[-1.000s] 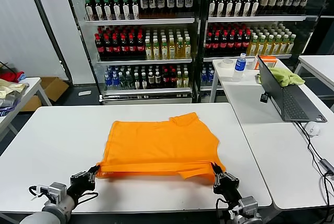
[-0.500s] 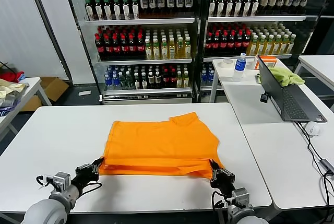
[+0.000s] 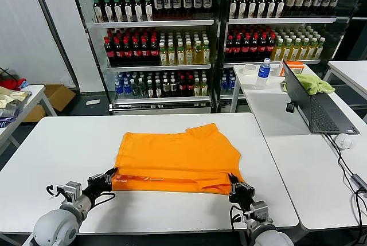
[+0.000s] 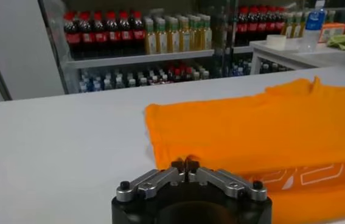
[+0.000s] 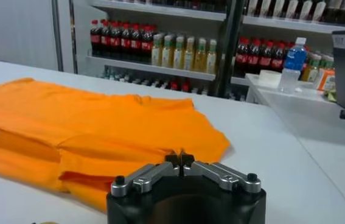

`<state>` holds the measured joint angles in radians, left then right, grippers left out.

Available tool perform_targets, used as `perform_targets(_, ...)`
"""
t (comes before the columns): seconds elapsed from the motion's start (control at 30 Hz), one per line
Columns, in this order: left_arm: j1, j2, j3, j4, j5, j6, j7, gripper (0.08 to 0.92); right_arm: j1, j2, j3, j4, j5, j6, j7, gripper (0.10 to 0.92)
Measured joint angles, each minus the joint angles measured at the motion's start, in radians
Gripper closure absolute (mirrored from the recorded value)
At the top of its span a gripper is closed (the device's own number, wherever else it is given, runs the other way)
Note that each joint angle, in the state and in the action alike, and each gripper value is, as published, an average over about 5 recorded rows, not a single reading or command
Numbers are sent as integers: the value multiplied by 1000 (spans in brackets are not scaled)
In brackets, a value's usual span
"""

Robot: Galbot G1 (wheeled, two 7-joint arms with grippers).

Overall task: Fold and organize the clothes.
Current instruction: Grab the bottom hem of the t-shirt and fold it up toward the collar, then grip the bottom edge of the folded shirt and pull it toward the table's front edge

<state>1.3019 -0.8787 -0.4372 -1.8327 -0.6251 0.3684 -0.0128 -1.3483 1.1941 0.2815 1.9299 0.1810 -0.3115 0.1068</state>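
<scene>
The orange T-shirt point(image 3: 178, 154) lies on the white table point(image 3: 57, 143), its near hem lifted and turned back over the body so that white lettering point(image 3: 140, 178) shows. My left gripper point(image 3: 109, 177) is shut on the shirt's near left corner. My right gripper point(image 3: 233, 185) is shut on the near right corner. In the left wrist view my gripper point(image 4: 185, 164) pinches the orange cloth point(image 4: 251, 128), with the lettering point(image 4: 300, 175) beside it. In the right wrist view my gripper point(image 5: 179, 158) pinches the folded edge of the shirt point(image 5: 81, 122).
A second table at the right holds an open laptop point(image 3: 312, 105), a mouse point(image 3: 344, 140), a yellow-green cloth point(image 3: 314, 84), a blue-labelled bottle point(image 3: 264, 69) and a tape roll point(image 3: 248, 69). Drink coolers point(image 3: 172, 39) stand behind. A garment pile point(image 3: 8, 94) lies at far left.
Both grippers have moved away from me with the near hem, carrying it further over the shirt. The folded strip is wider and the white lettering now shows.
</scene>
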Motion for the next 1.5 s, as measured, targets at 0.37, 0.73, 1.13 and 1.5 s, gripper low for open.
perform_targets(0.37, -42, -8, 22, 61, 21, -11, 2, 719, 20, -1, 16, -17, 11, -26, 15, 604)
perform_targets(0.73, -14, 6, -17, 27, -24, -16, -8, 398, -48, -37, 83, 53, 35, -33, 10, 293)
perform_targets(1.13, 44, -15, -35, -53, -61, 74, -79, 178, -127, -32, 103, 101, 88, -63, 17, 204)
perform_targets(1.5, 73, -20, -39, -76, -62, 157, -133, 235, -131, -29, 99, 92, 145, -82, 17, 449)
